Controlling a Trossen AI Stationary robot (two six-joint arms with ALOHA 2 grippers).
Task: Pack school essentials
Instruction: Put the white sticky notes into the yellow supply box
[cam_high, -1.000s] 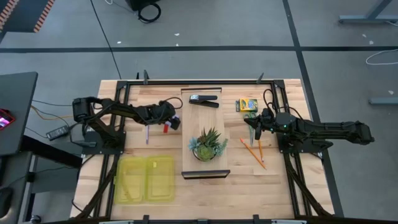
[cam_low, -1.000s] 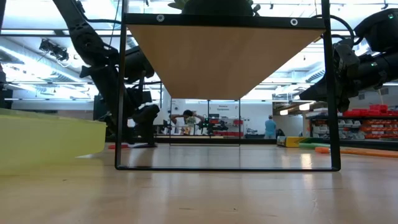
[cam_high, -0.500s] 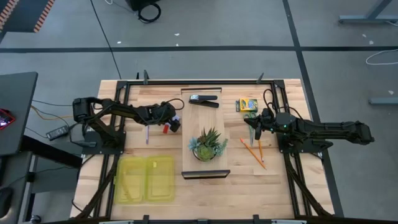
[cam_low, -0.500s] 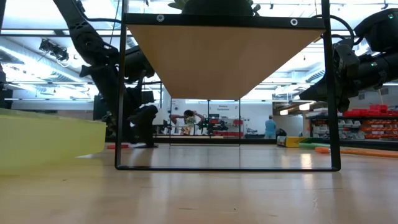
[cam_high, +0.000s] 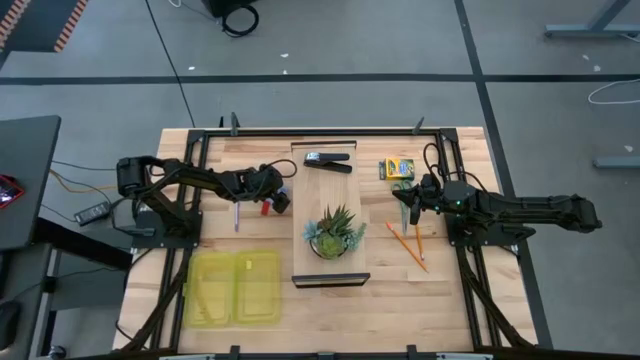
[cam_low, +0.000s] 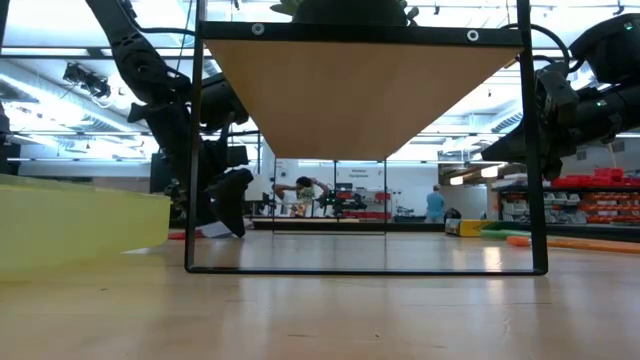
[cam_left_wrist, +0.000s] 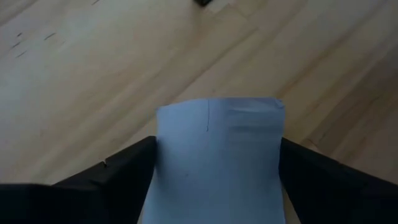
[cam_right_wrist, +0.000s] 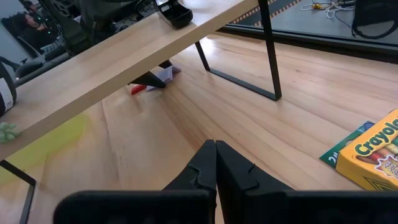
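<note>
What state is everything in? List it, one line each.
left gripper: open, astride the note pad
note pad: between the left jaws, unpacked
right gripper: shut, empty
yellow container: lying open
crayon box: closed, flat on table
pencils: loose on table
stapler: closed, on shelf

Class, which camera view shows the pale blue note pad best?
The left wrist view: the note pad is large in its lower middle, between the left gripper's fingers. The right wrist view shows it far off; the high and low views barely show it.
</note>
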